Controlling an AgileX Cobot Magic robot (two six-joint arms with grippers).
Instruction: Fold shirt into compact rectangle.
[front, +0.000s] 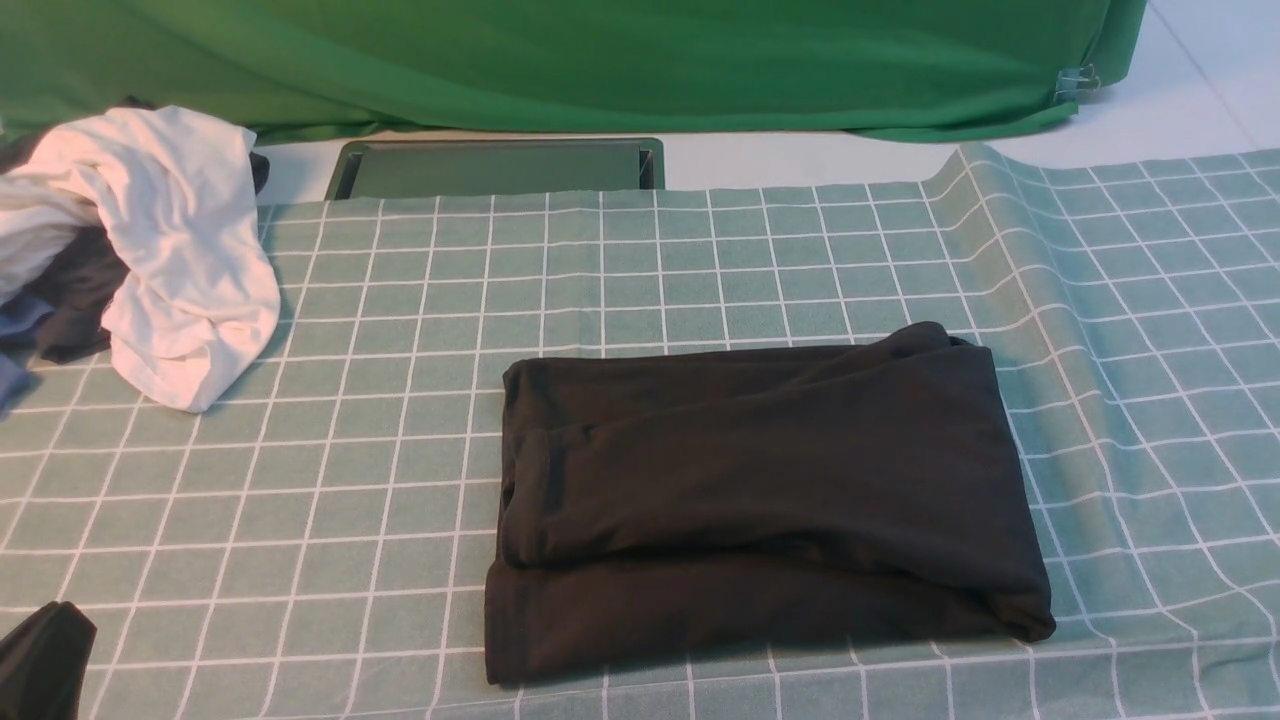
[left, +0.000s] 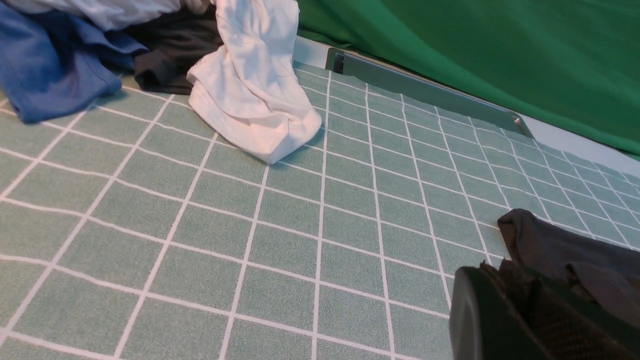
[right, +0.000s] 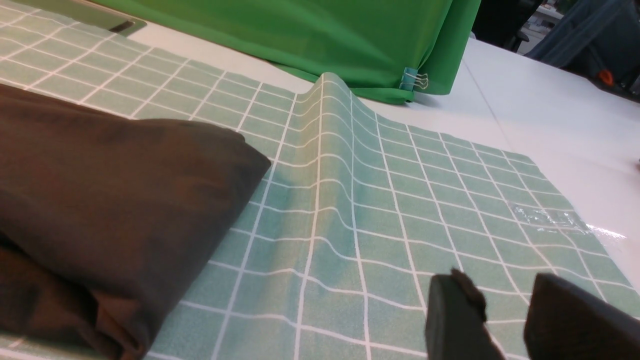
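The black shirt (front: 760, 490) lies folded into a rough rectangle, in layers, on the green checked cloth (front: 400, 300), slightly right of centre. My left gripper (front: 40, 660) shows only as a dark tip at the near left corner, well apart from the shirt. In the left wrist view the left gripper (left: 500, 285) is shut with nothing between its pads, and a shirt corner (left: 550, 245) lies just beyond it. My right gripper (right: 500, 292) stands open and empty over the cloth, to the right of the shirt (right: 110, 190). It is out of the front view.
A heap of clothes sits at the back left: a white garment (front: 170, 250), dark pieces and a blue one (left: 50, 65). A grey tray (front: 495, 168) lies at the back, before a green backdrop (front: 600, 60). The cloth rises in a ridge (right: 330, 150) right of the shirt.
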